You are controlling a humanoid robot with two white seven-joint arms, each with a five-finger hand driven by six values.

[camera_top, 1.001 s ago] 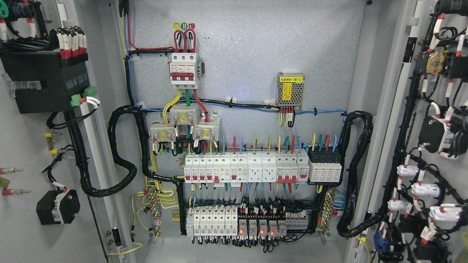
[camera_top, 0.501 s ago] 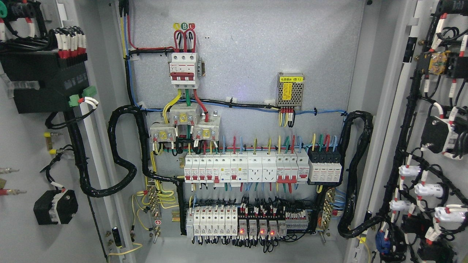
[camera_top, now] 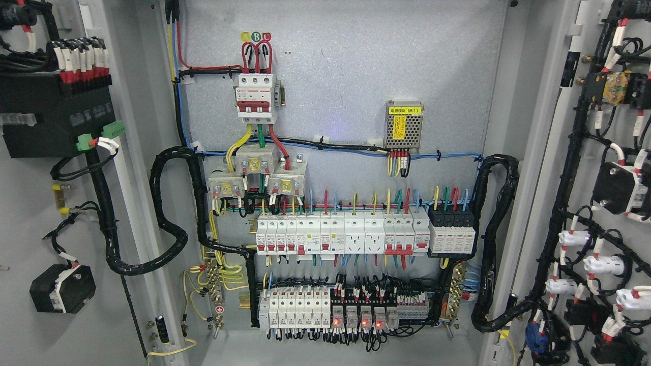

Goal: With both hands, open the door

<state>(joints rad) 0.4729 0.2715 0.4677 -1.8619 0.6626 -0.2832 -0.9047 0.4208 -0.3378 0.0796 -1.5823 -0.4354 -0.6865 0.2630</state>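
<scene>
An electrical cabinet stands open in front of me. The left door (camera_top: 30,213) swings out at the picture's left, its inner face carrying a black module (camera_top: 56,117) and wired parts. At the right edge the right door (camera_top: 610,203) also hangs open, with black wire looms and white fittings on its inner face. Between them the grey back panel (camera_top: 356,76) shows a red-handled main breaker (camera_top: 257,99) and rows of breakers (camera_top: 335,234). Neither of my hands nor any arm shows in the head view.
A small mesh power supply (camera_top: 405,126) sits at mid right of the panel. Thick black cable looms (camera_top: 168,213) curve from each door into the cabinet. Relays with red lights (camera_top: 356,317) line the bottom row.
Both doors have swung further outward: the parts on the left door slid left and those on the right door slid right. The cabinet interior has not moved.
</scene>
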